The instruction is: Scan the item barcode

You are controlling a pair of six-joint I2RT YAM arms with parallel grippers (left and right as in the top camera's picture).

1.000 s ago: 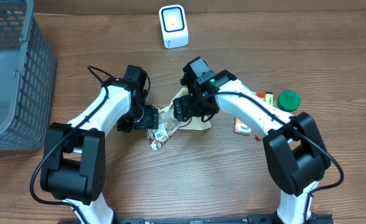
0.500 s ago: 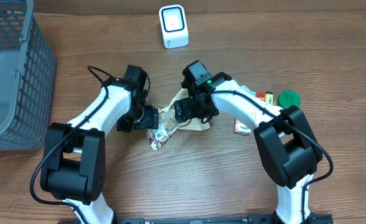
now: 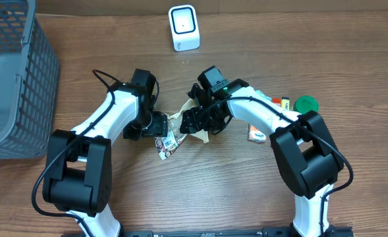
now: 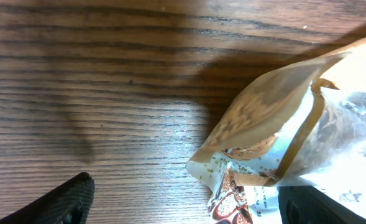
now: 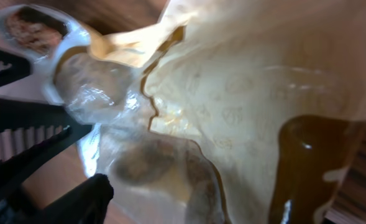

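Securing crinkly tan-and-clear plastic snack packet (image 3: pixel 170 139); left gripper (image 3: pixel 159 125) released, right gripper (image 3: pixel 194 122) we cannot tell. Next, we judge: clamp, turn barcode toward white boxy scanner (image 3: pixel 183 27).

A wooden table (image 3: pixel 200 191) seen from above, with a crumpled tan and clear snack pouch (image 3: pixel 170 140) lying near its middle; the left gripper (image 3: pixel 158 125) meets the pouch's left edge; the right gripper (image 3: pixel 195 121) sits low over the pouch's right half and hides part of it, its jaws unreadable from above; a white scanner (image 3: pixel 184 27) stands well beyond the pouch; a grey mesh basket (image 3: pixel 9 79) sits far to the pouch's left; a green lid (image 3: pixel 305 105), a small yellow item (image 3: pixel 285 102) and an orange packet (image 3: pixel 257 135) lie to the pouch's right.
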